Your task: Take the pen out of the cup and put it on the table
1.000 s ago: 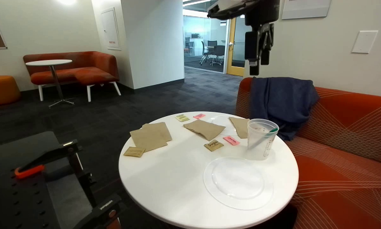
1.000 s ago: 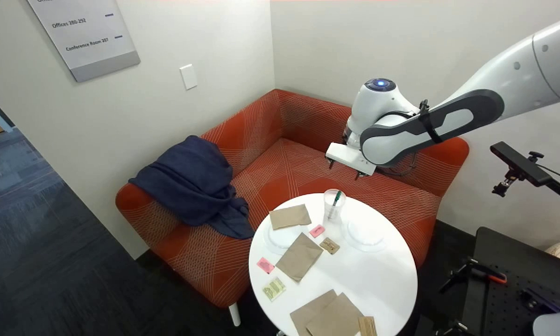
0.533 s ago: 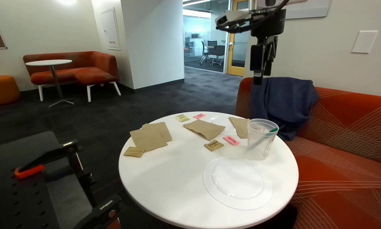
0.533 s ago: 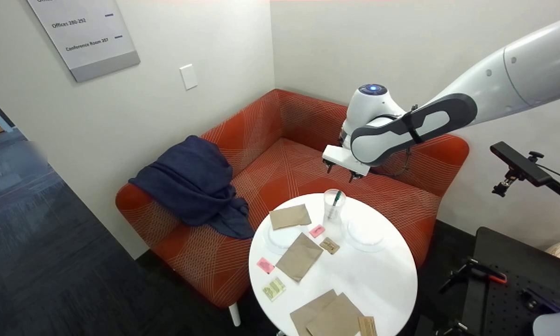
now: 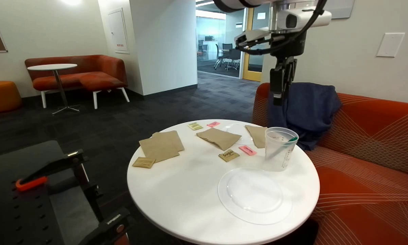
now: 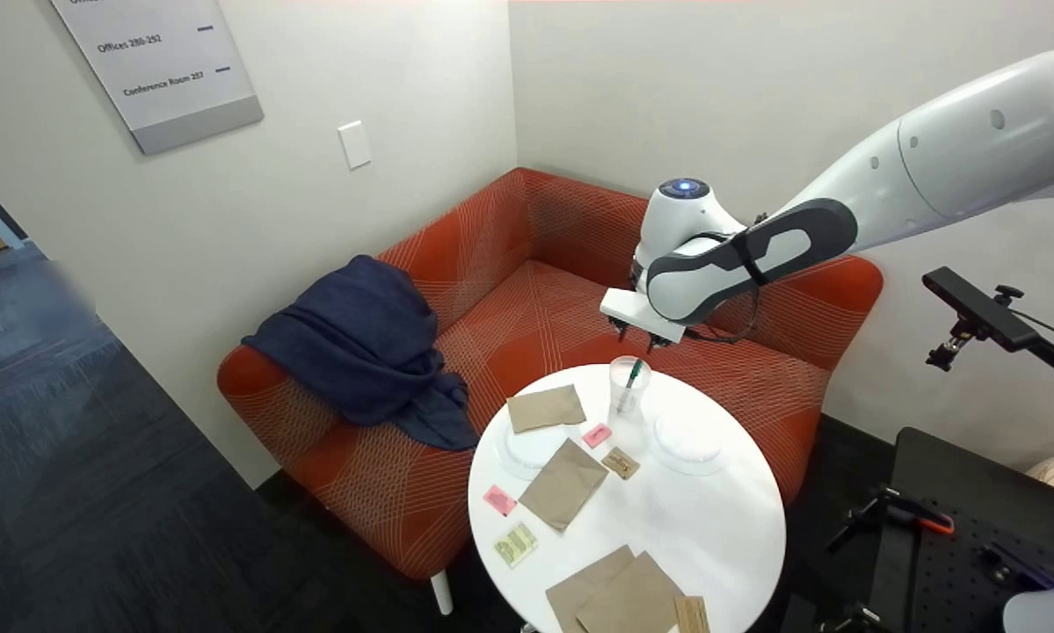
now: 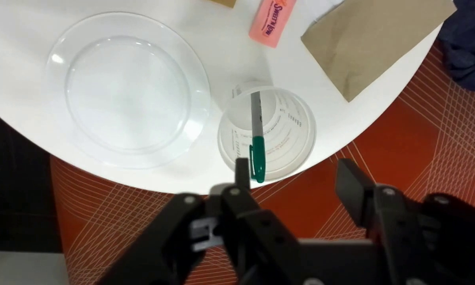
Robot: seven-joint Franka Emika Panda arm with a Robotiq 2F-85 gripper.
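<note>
Sign (image 6: 166,70)—"Offices 280-292", pink packet (image 7: 273,22)—"Sweet'N Low", "Sugar" packet (image 5: 229,155)

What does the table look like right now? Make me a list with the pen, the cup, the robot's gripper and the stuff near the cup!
Pen: green-capped end up, leaning inside the cup
Cup: clear, upright on the white table
Gripper: open, holding nothing, higher than the cup
Near the cup: clear plate, pink packet, brown napkin
Job: pen not out yet

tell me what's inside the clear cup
The cup holds one slanting pen, its green cap at the rim, its grey barrel running down inside. In the wrist view, the pen hides the strip of the cup directly behind it.
</note>
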